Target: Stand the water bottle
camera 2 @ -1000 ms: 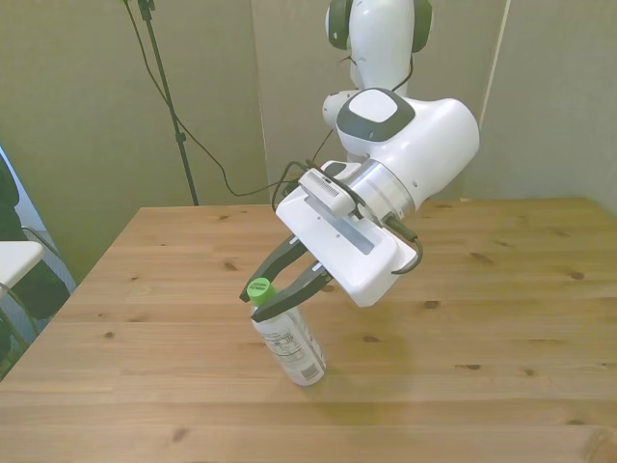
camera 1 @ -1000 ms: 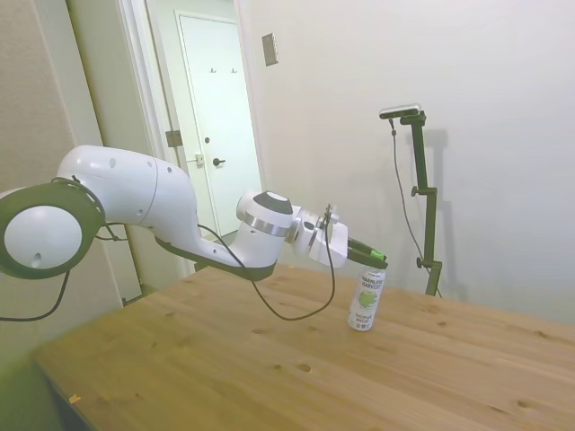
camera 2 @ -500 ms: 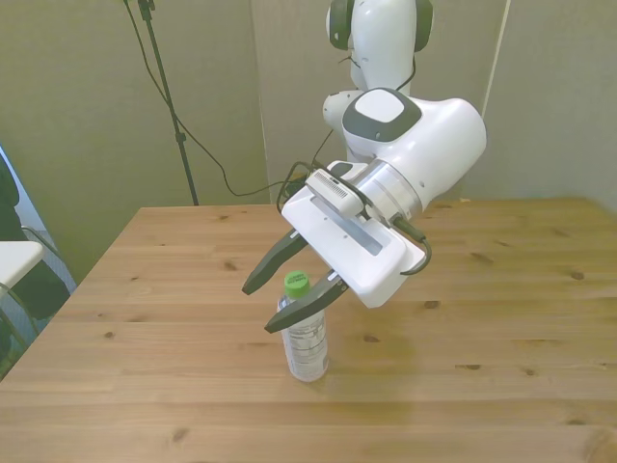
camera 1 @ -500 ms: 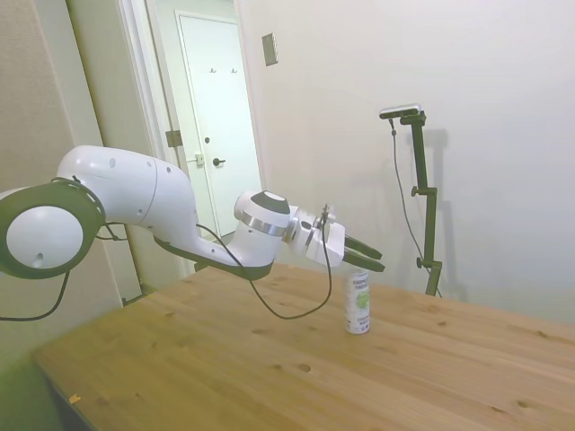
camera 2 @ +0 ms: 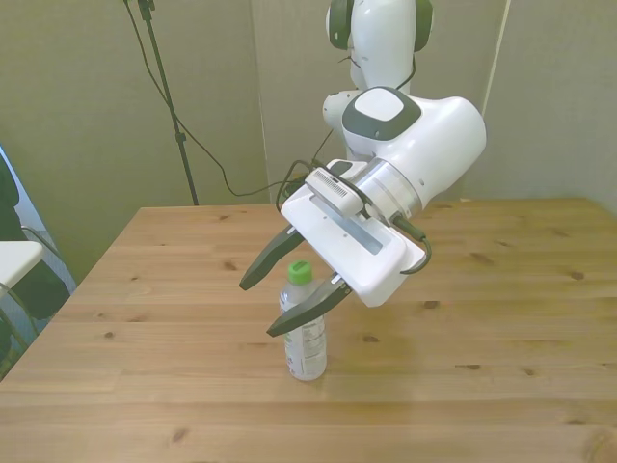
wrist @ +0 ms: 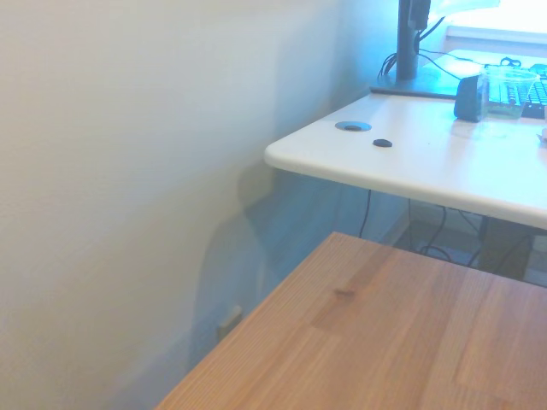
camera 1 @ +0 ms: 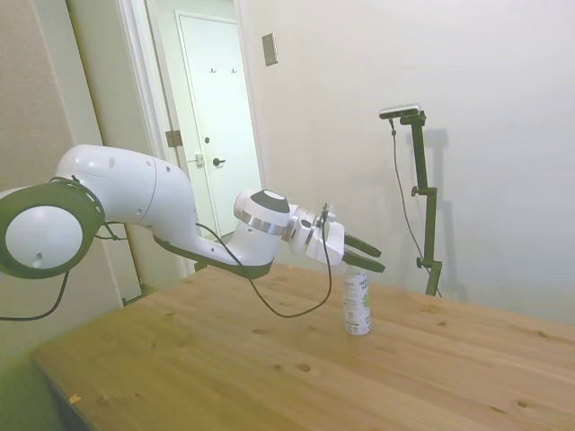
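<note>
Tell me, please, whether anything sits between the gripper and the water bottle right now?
Nothing visible does. The water bottle stands upright on the wooden table, and the gripper has its jaws open on either side of the green cap.

Side view: soft, even room light, picture sharp. Faint grey shadow thrown on wall (camera 1: 503, 180) at right of frame. Front view: clear and bright, small dark shadow seen on table (camera 2: 463, 386) under bottle (camera 2: 305, 338). Slight shine seen on white arm (camera 2: 424, 135). Wrist view: hazy and soft, bluish tint at upper right, strong window glare in top right corner.
</note>
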